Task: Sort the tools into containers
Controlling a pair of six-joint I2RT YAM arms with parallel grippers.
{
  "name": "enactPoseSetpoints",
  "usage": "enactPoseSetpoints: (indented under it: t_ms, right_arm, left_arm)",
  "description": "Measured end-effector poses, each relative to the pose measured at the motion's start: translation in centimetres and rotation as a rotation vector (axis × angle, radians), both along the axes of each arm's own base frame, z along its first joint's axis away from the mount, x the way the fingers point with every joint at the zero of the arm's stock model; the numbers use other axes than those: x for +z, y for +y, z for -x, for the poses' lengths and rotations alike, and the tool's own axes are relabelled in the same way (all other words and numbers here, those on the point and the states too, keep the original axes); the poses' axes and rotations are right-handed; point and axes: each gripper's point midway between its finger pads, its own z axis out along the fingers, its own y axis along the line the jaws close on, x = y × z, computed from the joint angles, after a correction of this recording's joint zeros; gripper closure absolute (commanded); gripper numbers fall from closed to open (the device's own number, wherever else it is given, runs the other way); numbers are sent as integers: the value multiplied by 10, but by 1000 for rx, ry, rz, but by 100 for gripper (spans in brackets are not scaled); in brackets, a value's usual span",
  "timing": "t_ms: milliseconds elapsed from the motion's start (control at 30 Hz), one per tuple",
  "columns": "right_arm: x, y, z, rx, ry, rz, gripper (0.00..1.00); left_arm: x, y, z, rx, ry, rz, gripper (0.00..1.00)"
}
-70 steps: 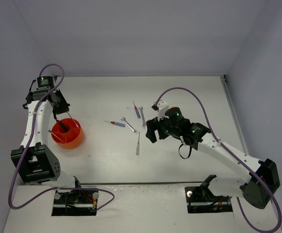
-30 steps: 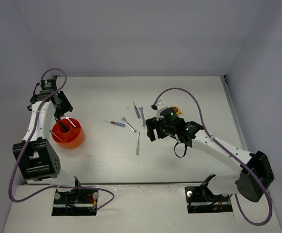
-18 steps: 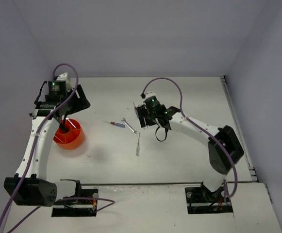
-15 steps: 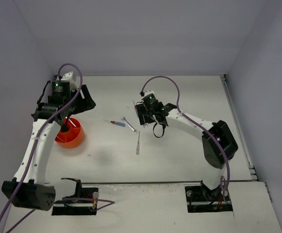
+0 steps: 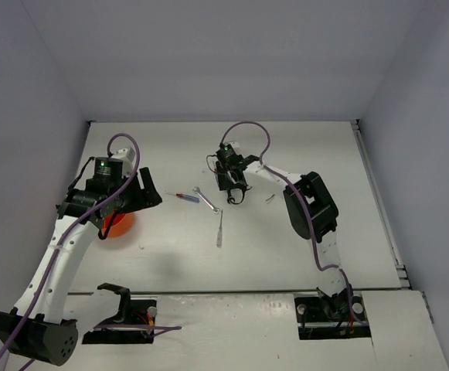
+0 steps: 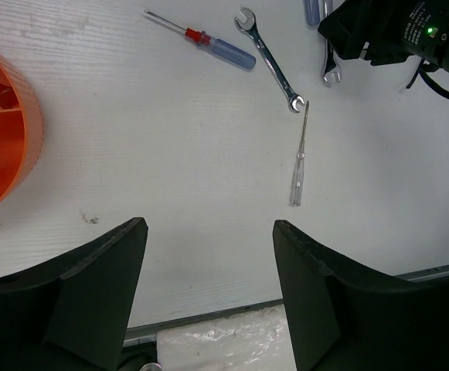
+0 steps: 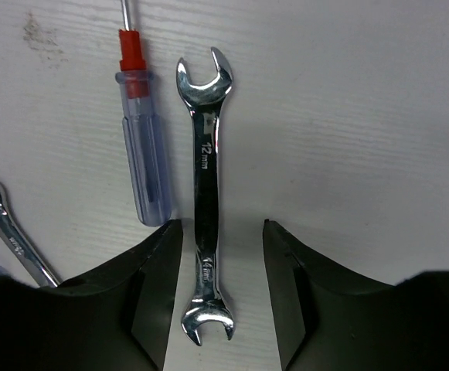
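My right gripper (image 7: 222,228) is down at the table with its jaws open on either side of a silver wrench (image 7: 206,193), a gap showing on both sides. A blue-and-red screwdriver (image 7: 143,162) lies just left of that wrench. From above, my right gripper (image 5: 226,179) is at the far middle of the table. Left of it lie a second screwdriver (image 5: 187,198), another wrench (image 5: 206,199) and a thin clear-handled tool (image 5: 220,229). My left gripper (image 6: 209,224) hangs open and empty above bare table, right of the orange tub (image 6: 0,147).
From above, the left arm covers most of the orange tub (image 5: 120,226). A small grey piece (image 5: 270,198) lies right of the right gripper. White walls close in the table on the left, back and right. The table's near edge shows under the left gripper.
The left arm has moved away from above the tub and swung right, its jaws opening. The right arm has reached to the far wrench, and its jaws have narrowed around it.
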Motion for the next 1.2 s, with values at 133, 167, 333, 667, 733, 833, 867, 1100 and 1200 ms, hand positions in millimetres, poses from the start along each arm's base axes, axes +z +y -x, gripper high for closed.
enactPoseSetpoints:
  t_ms: [133, 167, 333, 667, 733, 833, 867, 1100, 1200]
  right_arm:
    - [0, 1, -7, -13, -8, -1, 71]
    - [-2, 1, -9, -15, -8, 2, 76]
    - [-3, 2, -14, -24, -21, 2, 97]
    - [-6, -27, 34, -19, -17, 10, 100]
    - [-7, -35, 54, -3, 0, 12, 97]
    - [-8, -45, 87, 28, 36, 11, 88]
    - [-8, -47, 97, 39, 50, 9, 85]
    - [-8, -50, 124, 58, 109, -13, 76]
    - [-8, -48, 126, 51, 133, -11, 75]
  left_arm:
    - [0, -1, 0, -5, 2, 5, 37]
    - [0, -2, 0, -7, 3, 6, 37]
    - [-5, -5, -1, -20, 25, 7, 36]
    - [4, -19, -8, -68, 16, 5, 37]
    - [9, -24, -10, -84, 6, 7, 37]
    - [13, -32, -12, -108, 1, 8, 37]
    - [12, -34, -13, -115, 4, 7, 36]
    - [1, -44, -14, -145, 45, -2, 37]
    - [0, -46, -14, -150, 49, -4, 37]
